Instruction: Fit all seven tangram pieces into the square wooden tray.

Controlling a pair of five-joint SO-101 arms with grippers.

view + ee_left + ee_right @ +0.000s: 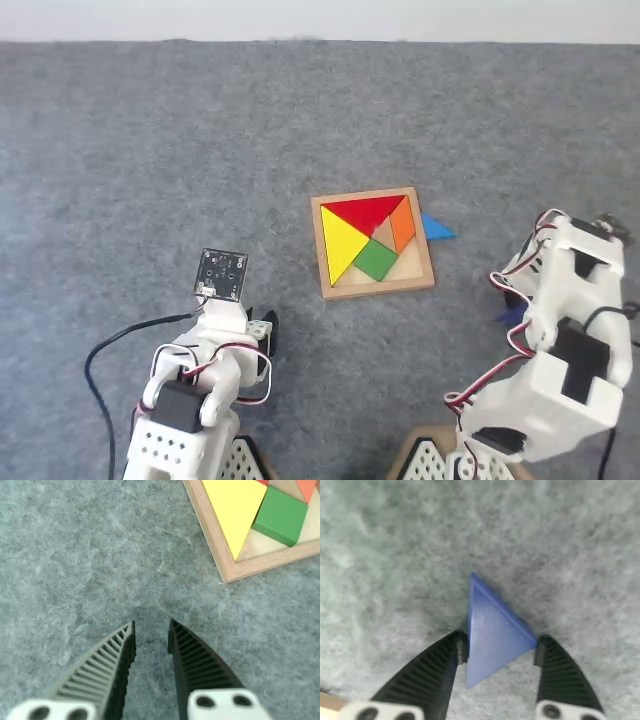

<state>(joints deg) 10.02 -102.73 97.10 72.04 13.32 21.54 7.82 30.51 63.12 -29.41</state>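
The square wooden tray lies mid-table, holding a red triangle, a yellow triangle, an orange piece and a green square. A light blue triangle lies on the carpet against the tray's right side. My right gripper is down at the carpet right of the tray, shut on a dark blue triangle that both fingers touch; the same dark blue triangle peeks out beside the right arm. My left gripper is near the tray's front-left corner, slightly open and holding nothing.
Grey carpet covers the whole table. The left arm's base and the right arm's base stand at the near edge, and a black cable loops beside the left arm. Bare wood shows along the tray's near and right inner sides.
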